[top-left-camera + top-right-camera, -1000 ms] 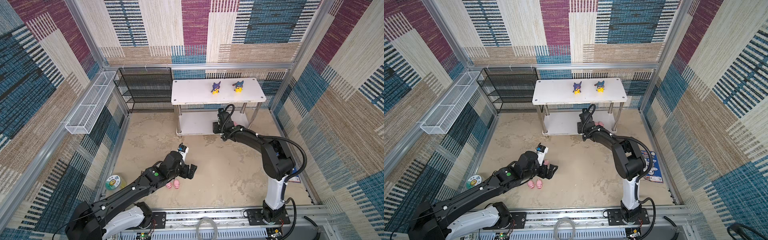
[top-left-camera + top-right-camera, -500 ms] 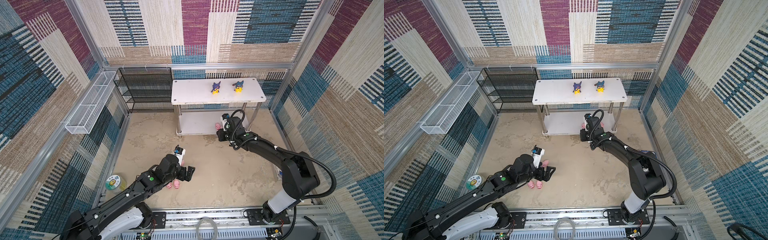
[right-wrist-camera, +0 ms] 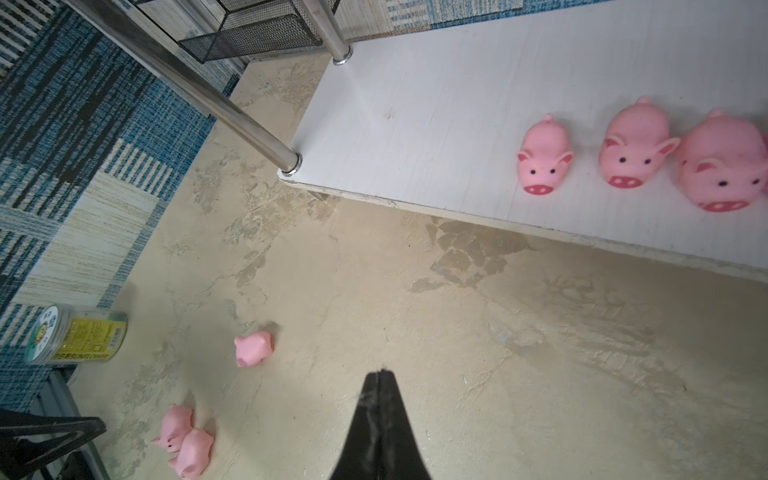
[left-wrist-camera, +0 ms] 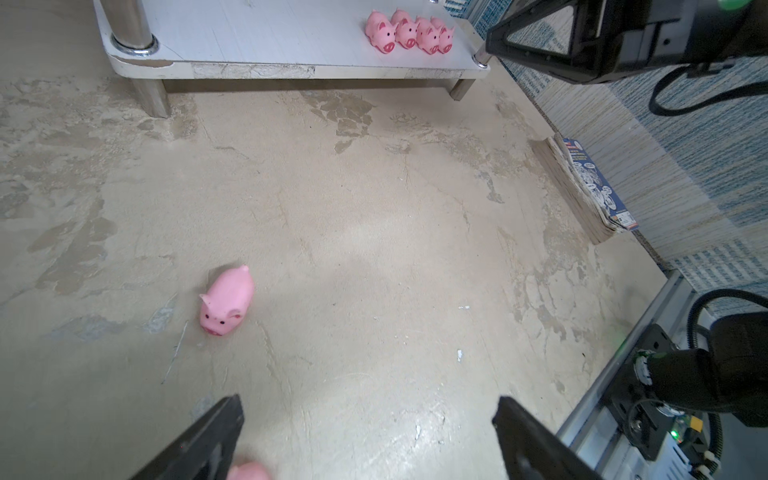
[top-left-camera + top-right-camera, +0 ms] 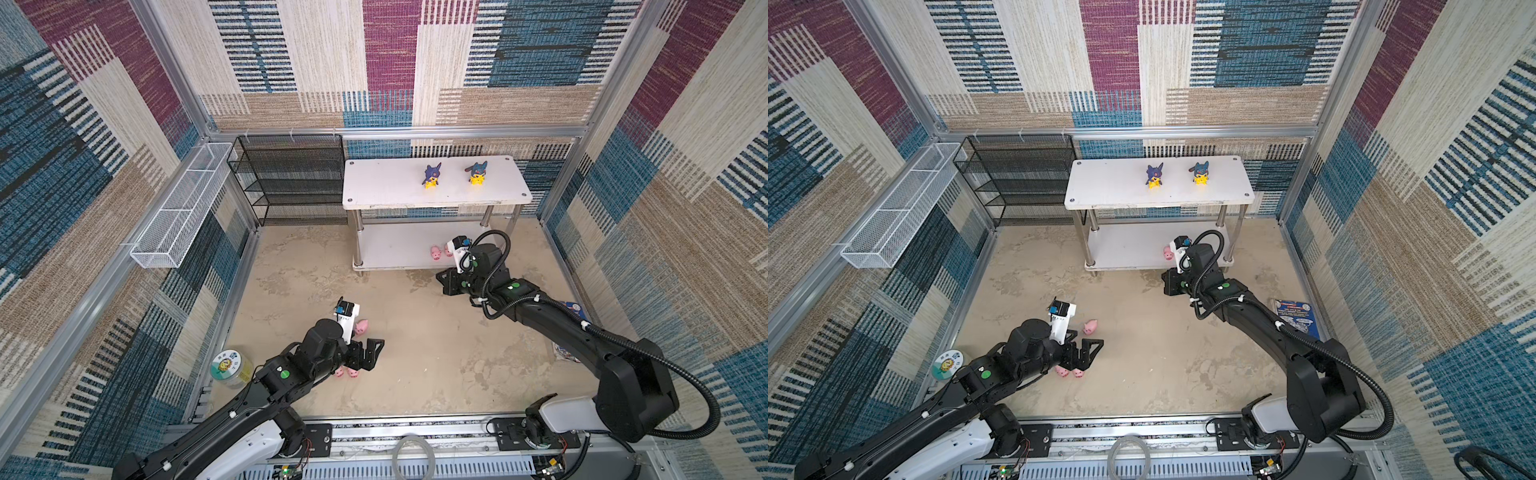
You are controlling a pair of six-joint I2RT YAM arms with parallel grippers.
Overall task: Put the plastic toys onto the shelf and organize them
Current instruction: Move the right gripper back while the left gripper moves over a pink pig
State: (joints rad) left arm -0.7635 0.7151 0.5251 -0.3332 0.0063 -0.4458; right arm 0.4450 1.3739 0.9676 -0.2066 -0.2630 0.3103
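The left end effector (image 5: 371,354) hung wide open, two pigs (image 5: 347,372) at its eight o'clock. The right end effector (image 3: 379,373) was pinched shut, empty, the shelf (image 5: 395,249) at twelve o'clock.

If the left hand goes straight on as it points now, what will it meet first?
Probably bare floor. The open left hand aims past the lone pig, which lies off its line; depth is unclear.
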